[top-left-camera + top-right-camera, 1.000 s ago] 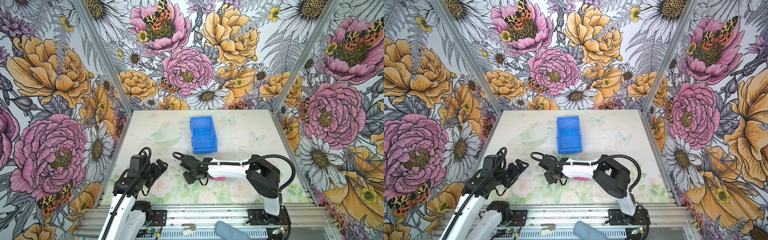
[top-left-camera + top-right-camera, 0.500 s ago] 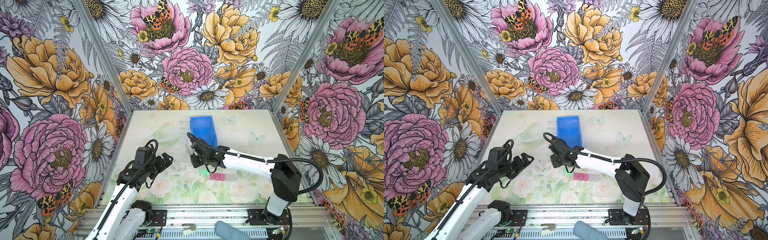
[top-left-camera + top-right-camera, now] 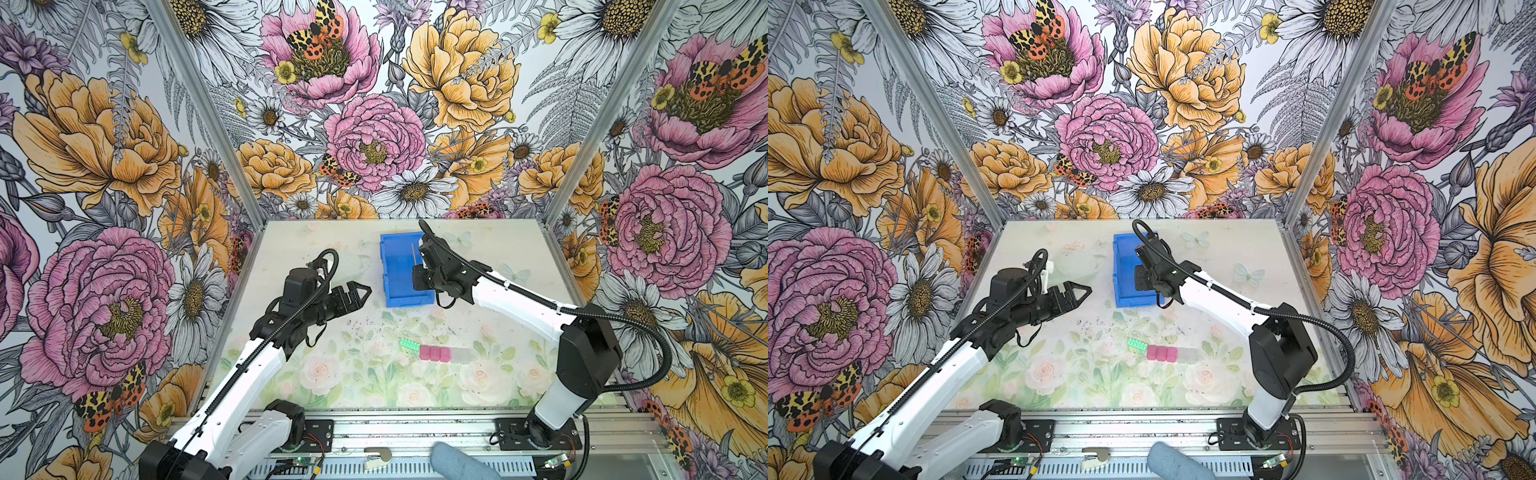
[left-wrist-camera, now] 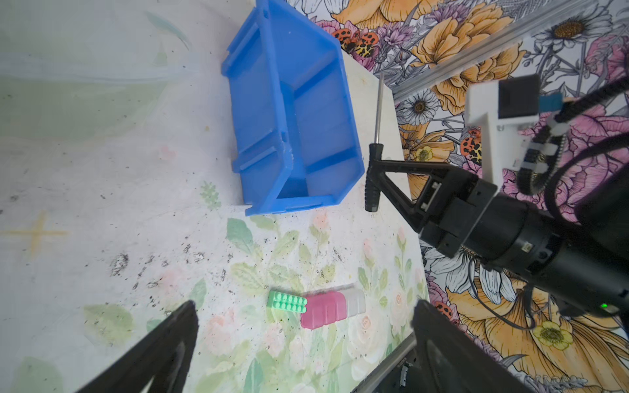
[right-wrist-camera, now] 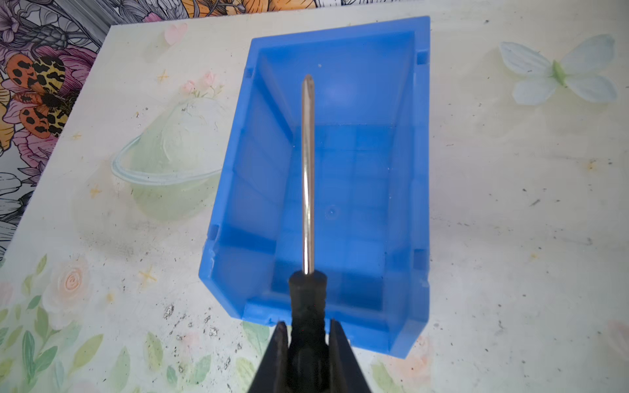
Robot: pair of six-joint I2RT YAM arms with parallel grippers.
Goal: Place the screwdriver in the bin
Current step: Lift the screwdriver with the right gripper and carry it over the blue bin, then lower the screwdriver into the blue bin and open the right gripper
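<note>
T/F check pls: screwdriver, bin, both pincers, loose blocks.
1. The right pincer is shut on the black handle of the screwdriver. True.
2. The screwdriver rests on the floor of the bin. False: it hangs over the bin, clamped by its handle.
3. The left pincer is open and holds nothing. True.
4. The pink block lies in the bin. False: it lies on the table beside the green block; nothing lies in the bin.
</note>
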